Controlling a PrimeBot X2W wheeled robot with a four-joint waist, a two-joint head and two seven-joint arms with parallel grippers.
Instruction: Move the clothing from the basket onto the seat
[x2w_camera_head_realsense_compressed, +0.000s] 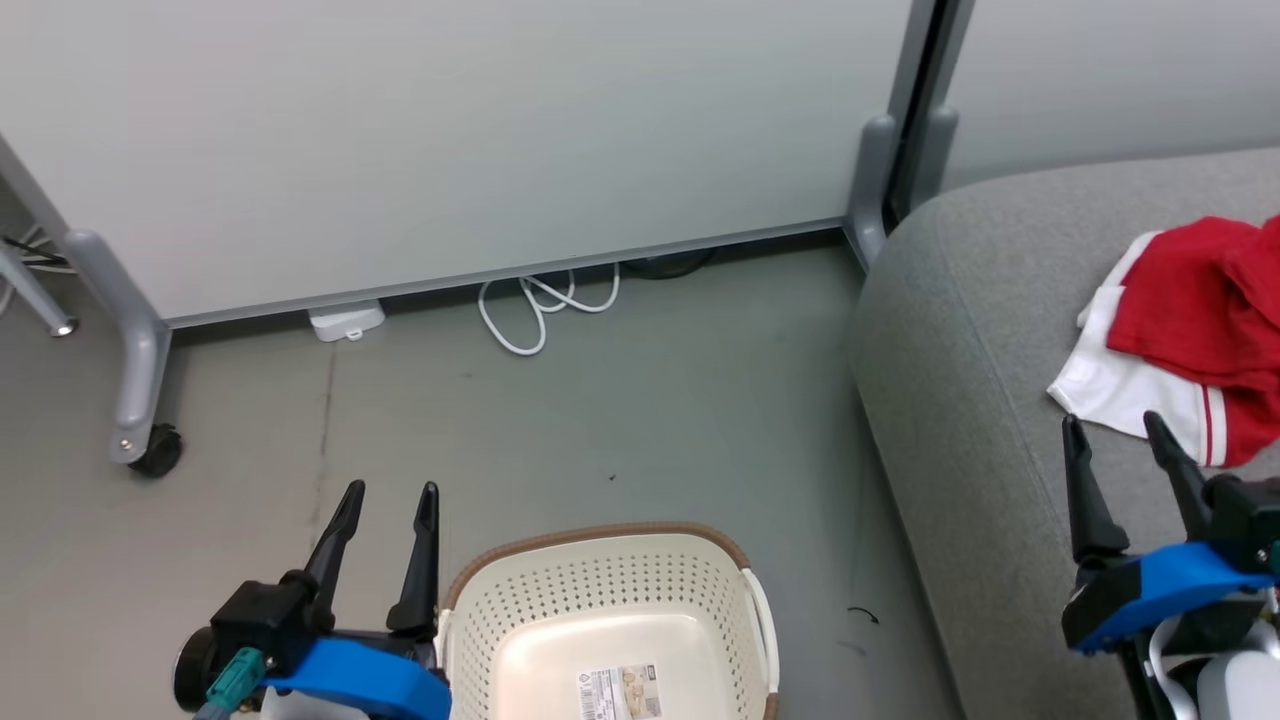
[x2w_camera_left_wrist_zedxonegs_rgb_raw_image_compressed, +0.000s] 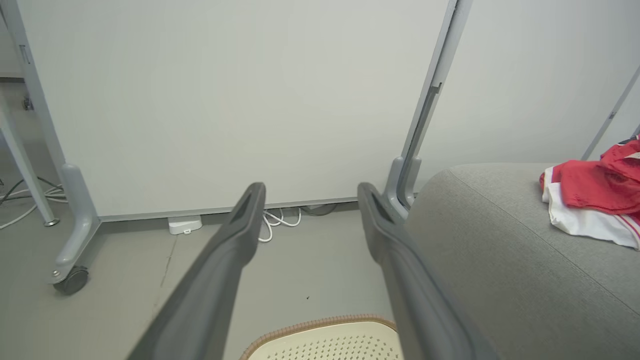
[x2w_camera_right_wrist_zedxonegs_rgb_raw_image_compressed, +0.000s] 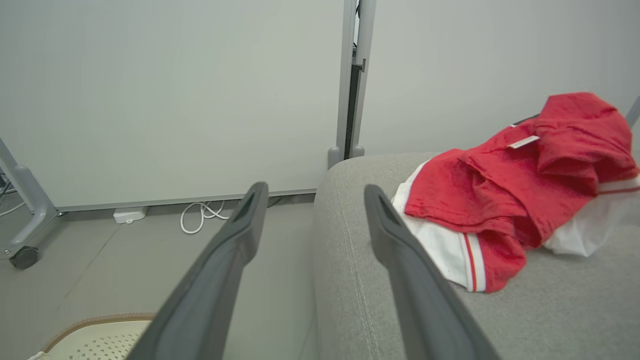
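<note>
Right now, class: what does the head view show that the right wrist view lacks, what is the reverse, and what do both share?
Head view adds: the label on the basket bottom, and the open left end effector.
Right wrist view adds: a small white tag on the clothing.
Both share: the sofa with the clothing lying on it, the basket's rim, the white cable, and the open right end effector.

Left end effector at 7 o'clock in head view: two dark fingers parted wide, tips toward 12, nothing between them. Right end effector at 4 o'clock: likewise parted wide, tips toward 12, empty. Each wrist view: own pair splayed in a V.
</note>
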